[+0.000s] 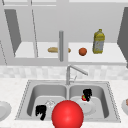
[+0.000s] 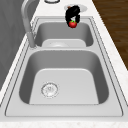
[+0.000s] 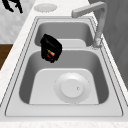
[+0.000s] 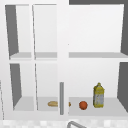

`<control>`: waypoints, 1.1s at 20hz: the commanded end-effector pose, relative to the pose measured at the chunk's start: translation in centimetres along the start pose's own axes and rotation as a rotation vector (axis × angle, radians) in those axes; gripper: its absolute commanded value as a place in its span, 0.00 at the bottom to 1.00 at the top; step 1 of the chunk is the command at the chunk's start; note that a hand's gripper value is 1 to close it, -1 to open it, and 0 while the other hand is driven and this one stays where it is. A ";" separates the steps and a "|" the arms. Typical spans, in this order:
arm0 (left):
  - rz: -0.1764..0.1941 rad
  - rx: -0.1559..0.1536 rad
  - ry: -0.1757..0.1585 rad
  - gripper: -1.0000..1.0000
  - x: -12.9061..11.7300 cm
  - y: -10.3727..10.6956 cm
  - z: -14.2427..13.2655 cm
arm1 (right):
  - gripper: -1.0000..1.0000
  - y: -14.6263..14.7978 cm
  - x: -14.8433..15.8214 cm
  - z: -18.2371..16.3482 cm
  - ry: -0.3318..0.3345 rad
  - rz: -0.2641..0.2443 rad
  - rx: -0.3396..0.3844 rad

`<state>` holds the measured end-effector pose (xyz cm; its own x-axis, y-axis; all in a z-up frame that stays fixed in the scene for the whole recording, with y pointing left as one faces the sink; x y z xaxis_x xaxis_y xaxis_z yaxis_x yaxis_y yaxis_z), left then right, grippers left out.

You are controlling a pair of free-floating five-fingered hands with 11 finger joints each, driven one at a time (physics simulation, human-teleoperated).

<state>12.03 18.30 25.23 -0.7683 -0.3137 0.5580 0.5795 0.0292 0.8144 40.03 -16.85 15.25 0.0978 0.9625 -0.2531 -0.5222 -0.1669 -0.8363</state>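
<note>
While our right hand (image 1: 87, 94) curls its fingers around a strawberry (image 1: 84, 98) above the plate (image 1: 88, 107) in the right basin, our left hand (image 1: 41, 111) hangs in front of the counter. Whether its fingers are spread or curled, we cannot tell.

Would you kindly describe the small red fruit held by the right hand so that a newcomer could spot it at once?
Start at the steel double sink and go to its right basin, where a round white plate lies on the bottom. Above the plate's rim the black right hand curls around a small red strawberry-like fruit with a green top. It is far smaller than the big red ball in front.
</note>
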 end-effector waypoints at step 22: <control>0.000 0.000 0.000 0.50 0.0 0.0 0.0 | 1.00 14.2 5.7 -16.3 -0.063 0.045 -0.006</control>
<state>12.03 18.30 25.23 -0.7683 -0.3137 0.5580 0.5795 0.0292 0.8144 46.82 -17.20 -3.68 0.0573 0.9741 -0.2186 -0.5215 -0.1575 -0.8386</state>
